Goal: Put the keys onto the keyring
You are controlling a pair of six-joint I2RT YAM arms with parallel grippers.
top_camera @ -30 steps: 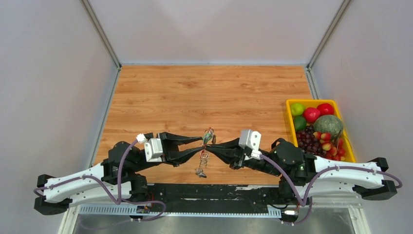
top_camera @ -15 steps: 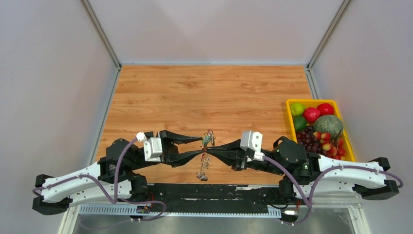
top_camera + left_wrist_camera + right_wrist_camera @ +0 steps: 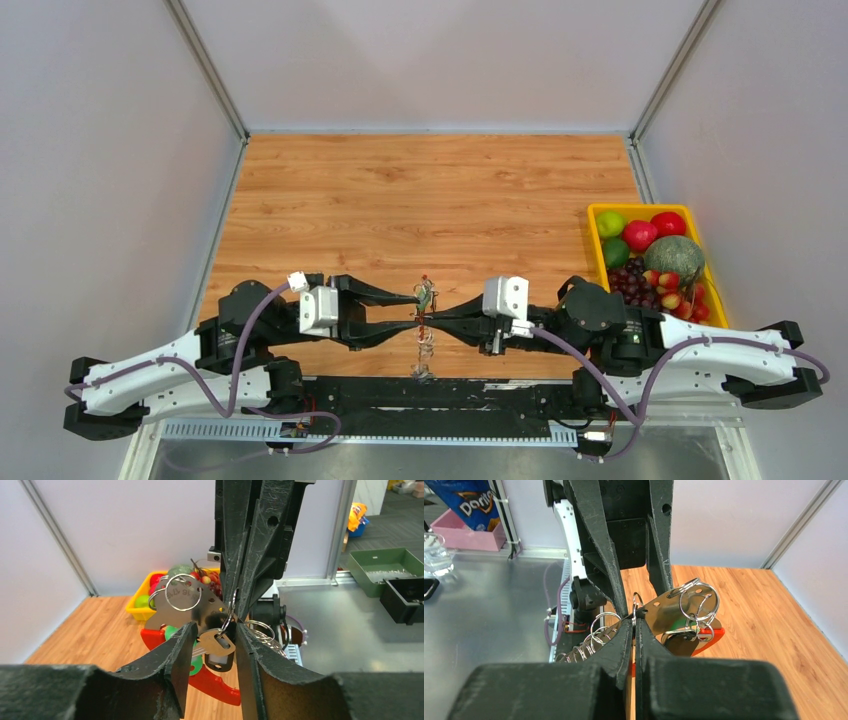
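Wood-grain tabletop floors a grey-walled booth, with a yellow tray of fruit at its right edge. Well to the left of that tray, and nearer the front than it, we see both grippers meeting tip to tip above the board. The right gripper is fully closed, nipping a small split ring of the keyring. The keyring's red loop, green tag, silver plate and coiled chain hang off the same bunch.

The left gripper, on the side away from the tray, has its jaws standing about a third open. A key with a black head sits in the gap, seemingly touching both fingers. We cannot tell whether they truly clamp it.
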